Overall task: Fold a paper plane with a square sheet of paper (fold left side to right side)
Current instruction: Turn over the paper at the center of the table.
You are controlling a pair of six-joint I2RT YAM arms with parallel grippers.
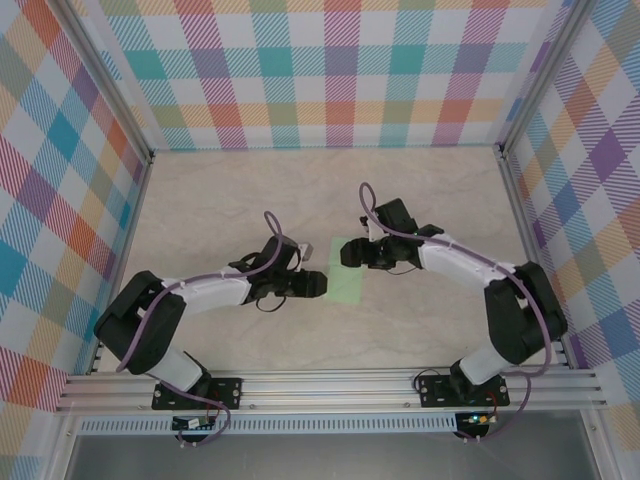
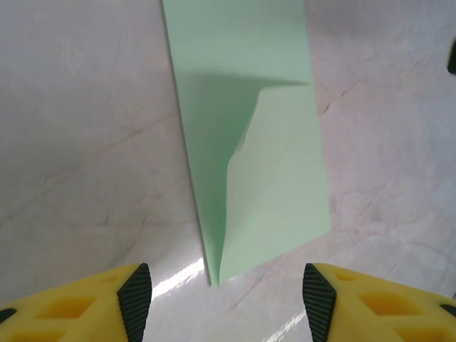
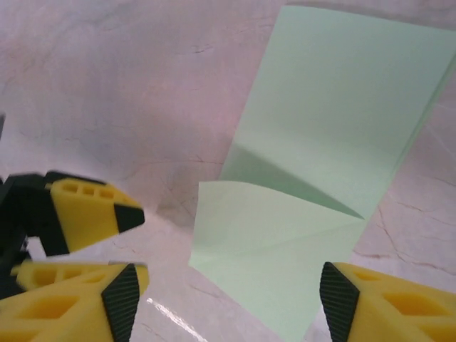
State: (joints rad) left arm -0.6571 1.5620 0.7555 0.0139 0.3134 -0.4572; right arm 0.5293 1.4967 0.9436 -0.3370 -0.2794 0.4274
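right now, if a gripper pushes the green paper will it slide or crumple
Probably floppy: the paper is thin, and its folded flap stands raised, casting a shadow. Likely to slide, lying loose on the smooth glossy table. A push on one edge may buckle it.

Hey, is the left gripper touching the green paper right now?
Apart. In the left wrist view, bare table shows between the folded green paper and each finger pad of the open left gripper.

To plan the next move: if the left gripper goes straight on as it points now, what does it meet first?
Probably the green paper: its folded tip lies just ahead of the open left gripper; height is unclear.
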